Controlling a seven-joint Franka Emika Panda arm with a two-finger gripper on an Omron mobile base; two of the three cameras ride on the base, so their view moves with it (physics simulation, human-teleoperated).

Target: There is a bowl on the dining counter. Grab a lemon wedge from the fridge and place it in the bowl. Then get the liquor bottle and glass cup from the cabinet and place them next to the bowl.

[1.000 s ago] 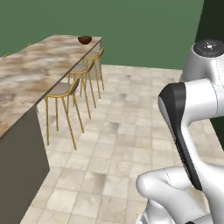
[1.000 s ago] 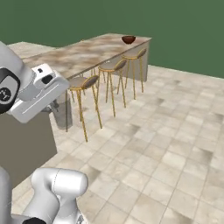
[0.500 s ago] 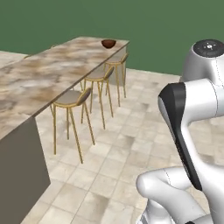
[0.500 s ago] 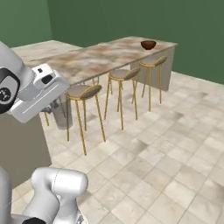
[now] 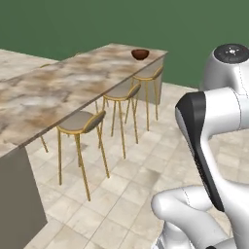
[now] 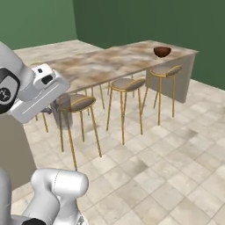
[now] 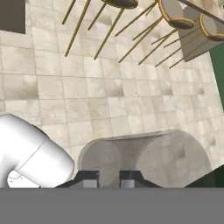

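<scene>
My gripper (image 7: 108,180) is shut on the glass cup (image 7: 144,153), a greyish translucent tumbler that lies across the bottom of the hand view over the tiled floor. From the right base view the glass cup (image 6: 64,115) hangs under the white hand, and the gripper (image 6: 52,111) is at the left, beside the near stool. The reddish-brown bowl (image 5: 140,54) (image 6: 162,52) stands at the far end of the dining counter (image 5: 68,85) (image 6: 103,63). The lemon wedge, liquor bottle, fridge and cabinet are out of view.
Three gold-legged stools (image 5: 81,122) (image 6: 125,84) line the counter's near side, their legs reaching out over the tiled floor (image 5: 131,194). A dark green wall (image 6: 154,22) closes the room behind the counter.
The whole picture has shifted: the base has moved, so the counter and bowl now sit further right and nearer. The gripper still holds the glass cup the same way.
</scene>
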